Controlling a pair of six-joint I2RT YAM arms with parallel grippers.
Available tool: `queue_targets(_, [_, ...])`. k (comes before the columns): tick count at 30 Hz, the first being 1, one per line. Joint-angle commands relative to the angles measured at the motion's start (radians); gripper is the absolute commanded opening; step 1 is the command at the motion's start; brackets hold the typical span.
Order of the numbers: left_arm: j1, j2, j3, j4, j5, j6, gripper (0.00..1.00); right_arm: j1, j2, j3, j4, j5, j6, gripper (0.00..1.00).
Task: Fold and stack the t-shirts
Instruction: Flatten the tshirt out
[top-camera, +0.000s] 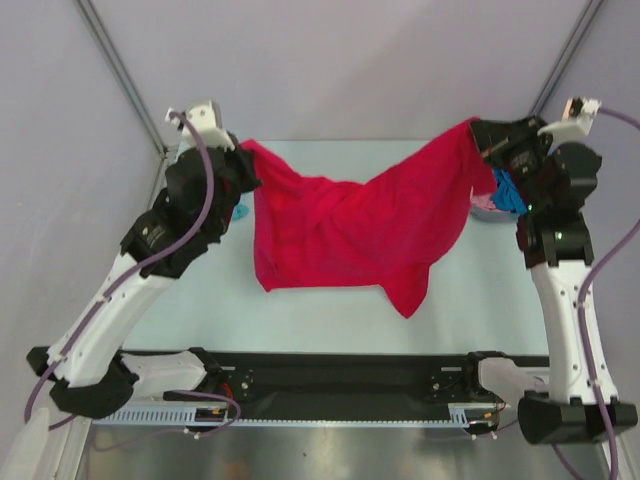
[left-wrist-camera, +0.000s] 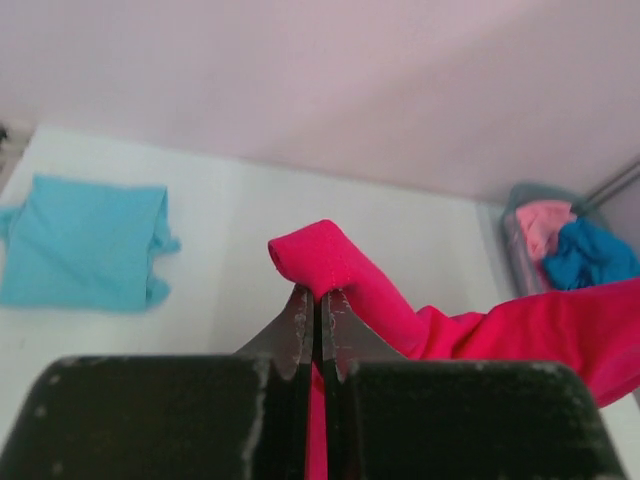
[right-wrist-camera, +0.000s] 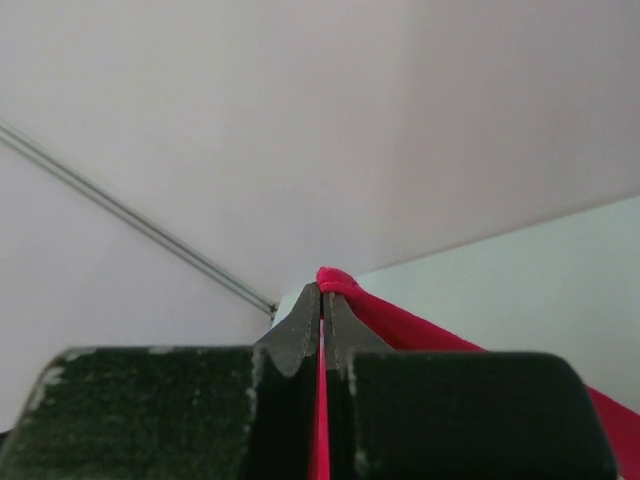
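Observation:
A bright red t-shirt (top-camera: 350, 235) hangs stretched in the air between my two grippers, sagging in the middle above the table. My left gripper (top-camera: 243, 152) is shut on its left corner; the left wrist view shows red cloth (left-wrist-camera: 330, 265) pinched between the shut jaws (left-wrist-camera: 312, 295). My right gripper (top-camera: 478, 130) is shut on the right corner, with a red hem (right-wrist-camera: 340, 282) bulging past the fingertips (right-wrist-camera: 322, 292). A folded light teal t-shirt (left-wrist-camera: 85, 240) lies flat on the table at the left, mostly hidden behind the left arm in the top view.
A grey bin (left-wrist-camera: 520, 235) at the table's right side holds pink (left-wrist-camera: 548, 222) and deeper blue (left-wrist-camera: 590, 255) shirts (top-camera: 490, 205); it peeks out behind the right arm. Enclosure walls and metal posts (top-camera: 120, 70) stand at the back corners.

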Motion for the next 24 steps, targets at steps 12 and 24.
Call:
queue_targets(12, [0.079, 0.200, 0.414, 0.271, -0.077, 0.339, 0.00, -0.070, 0.369, 0.541, 0.184, -0.097, 0.010, 0.00])
queue_targets(24, [0.246, 0.286, 0.286, 0.194, 0.210, 0.083, 0.00, -0.067, 0.451, 0.435, 0.261, -0.131, 0.052, 0.00])
